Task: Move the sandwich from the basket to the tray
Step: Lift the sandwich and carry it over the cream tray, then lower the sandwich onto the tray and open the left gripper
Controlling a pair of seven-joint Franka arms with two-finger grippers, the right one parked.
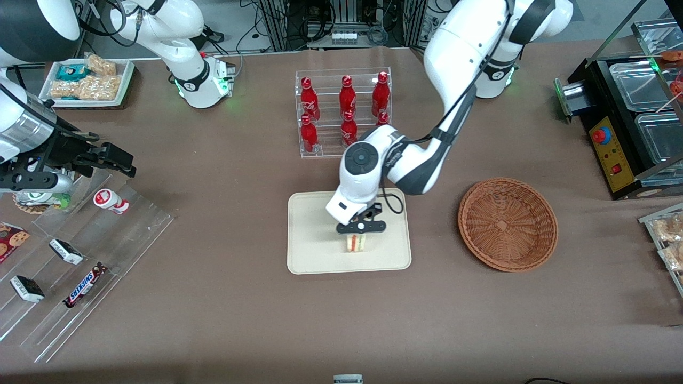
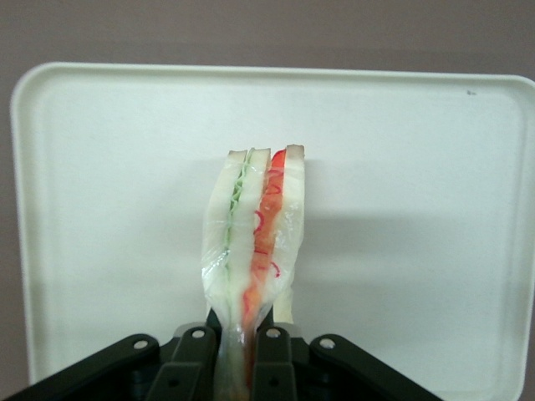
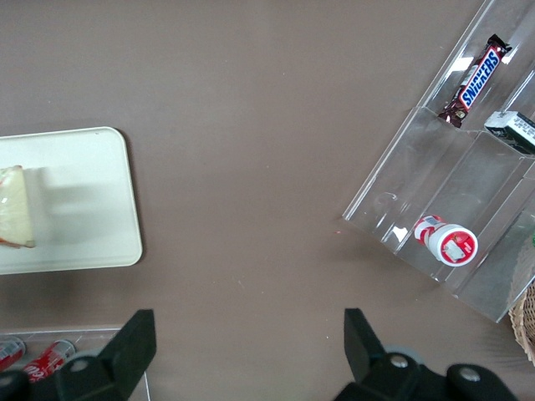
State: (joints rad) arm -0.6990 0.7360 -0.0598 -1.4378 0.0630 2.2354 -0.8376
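Snack rack [image 1: 80, 256] at the parked arm's end: clear stepped acrylic, Snickers bar [image 1: 85, 285] on the step nearest the front camera, two dark wrapped bars [image 1: 66, 251] a step up, small red-and-white bottle [image 1: 110, 201] above those.

Tray [image 1: 315, 256] mid-table, cream, rounded corners. Cola bottle rack [image 1: 344, 112] at its 12 o'clock in the front view, six red bottles in two tiers, apart from the tray.

My gripper [image 1: 356, 235] is over the tray, just nearer the front camera than the tray's centre. Fingers [image 2: 272, 363] closed tight on the sandwich [image 1: 356, 243], clamping the wedge at one end. In the wrist view the sandwich [image 2: 255, 242] stands on edge in clear wrap, green filling on one side, red-orange on the other, white bread between. It sits over the tray [image 2: 418, 209], well inside the rim. Whether its lower edge is touching the tray surface or just above it, I can't tell; the shadow sits close against it.

Basket [image 1: 507, 224] at 3 o'clock from the tray, toward my end of the table, woven reddish-brown, nothing in it, well apart from the tray edge.
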